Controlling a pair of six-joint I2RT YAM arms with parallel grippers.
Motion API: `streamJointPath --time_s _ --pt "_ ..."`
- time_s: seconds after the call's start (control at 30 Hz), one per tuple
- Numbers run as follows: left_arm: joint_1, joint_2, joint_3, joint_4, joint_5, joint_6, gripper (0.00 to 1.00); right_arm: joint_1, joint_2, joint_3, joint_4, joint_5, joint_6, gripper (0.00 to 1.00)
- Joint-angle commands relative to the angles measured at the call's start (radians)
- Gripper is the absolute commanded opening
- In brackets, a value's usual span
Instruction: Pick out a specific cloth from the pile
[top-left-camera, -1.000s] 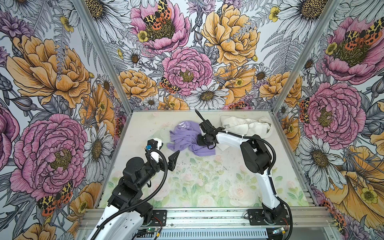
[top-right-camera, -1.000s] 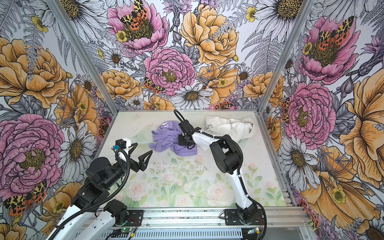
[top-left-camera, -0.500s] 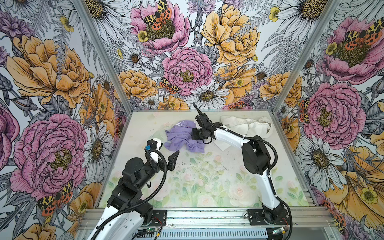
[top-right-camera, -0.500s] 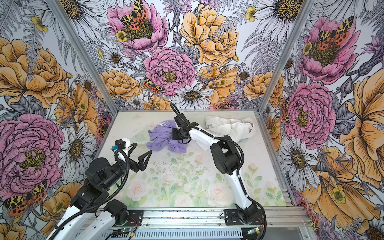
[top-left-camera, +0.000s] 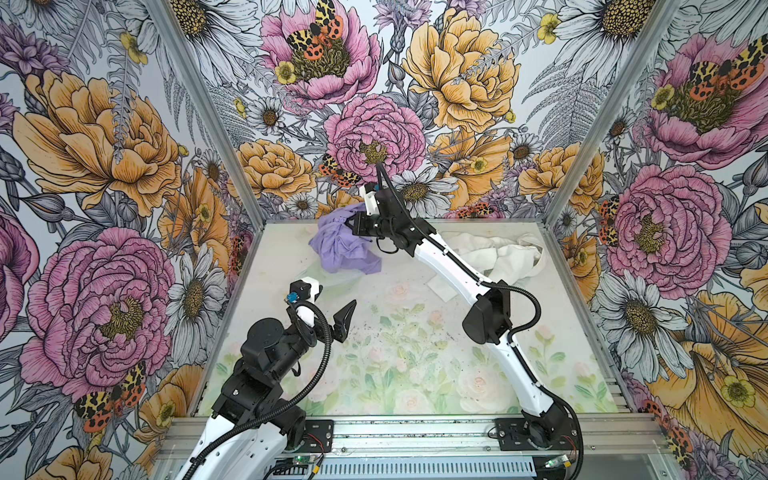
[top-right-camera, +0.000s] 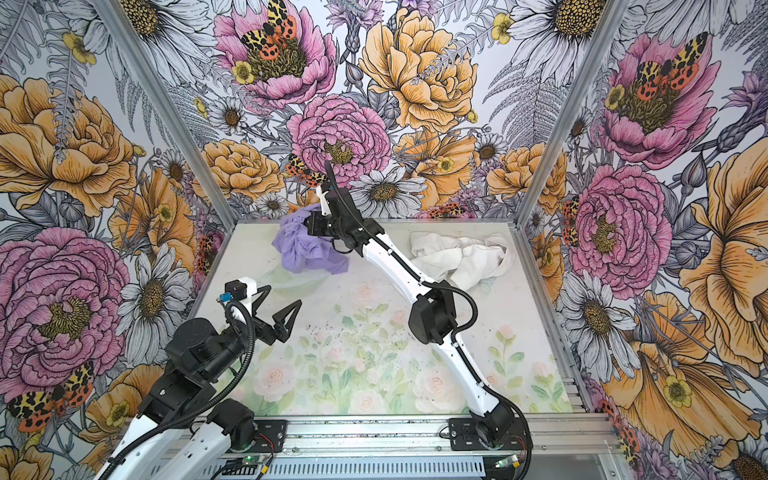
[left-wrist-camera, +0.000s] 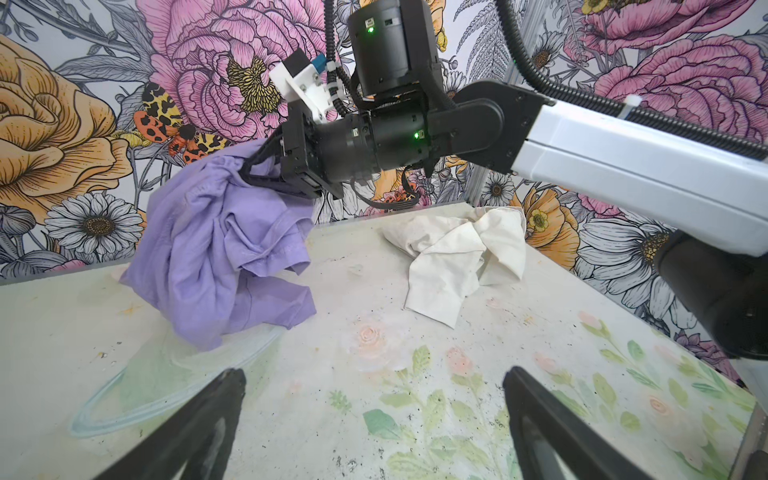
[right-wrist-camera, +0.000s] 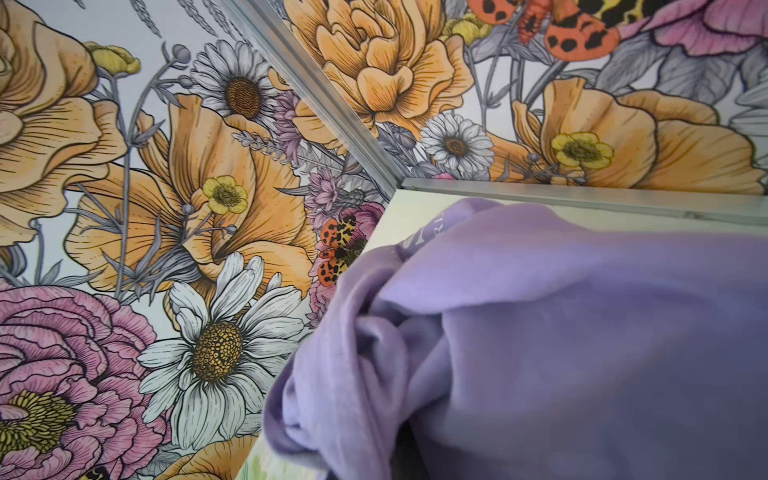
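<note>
Beside the tabletop's (top-left-camera: 415, 353) left edge the left gripper (top-right-camera: 282, 297) hovers on a folded arm, fingers spread wide. The right arm (top-left-camera: 453, 266) stretches to the far edge, where the right gripper (left-wrist-camera: 245, 170) pinches the purple shirt (top-left-camera: 340, 245). The shirt hangs bunched with its lower folds on the tabletop, and its faint white lettering (right-wrist-camera: 428, 232) is too creased to read. The white pile (top-left-camera: 507, 253) lies in the far right corner.
</note>
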Motion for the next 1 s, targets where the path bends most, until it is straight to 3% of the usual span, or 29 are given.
streamJointPath --time_s 0.0,0.2,0.43,0.67,0.97 --pt "0.008 -0.011 -0.017 -0.005 -0.023 -0.003 0.99 0.006 0.038 0.098 0.114 -0.059 0.024 0.0" --pt "0.009 -0.012 -0.017 -0.005 -0.026 -0.003 0.99 0.012 0.067 0.096 0.252 -0.064 0.064 0.0" --pt "0.014 -0.013 -0.017 -0.004 -0.026 -0.003 0.99 0.012 0.085 -0.08 0.25 -0.001 0.126 0.0" --pt "0.015 -0.011 -0.017 -0.005 -0.028 -0.003 0.99 0.028 0.114 -0.241 0.244 0.038 0.267 0.01" --pt "0.016 -0.011 -0.018 -0.005 -0.032 -0.003 0.99 0.071 0.1 -0.351 0.148 0.14 0.25 0.08"
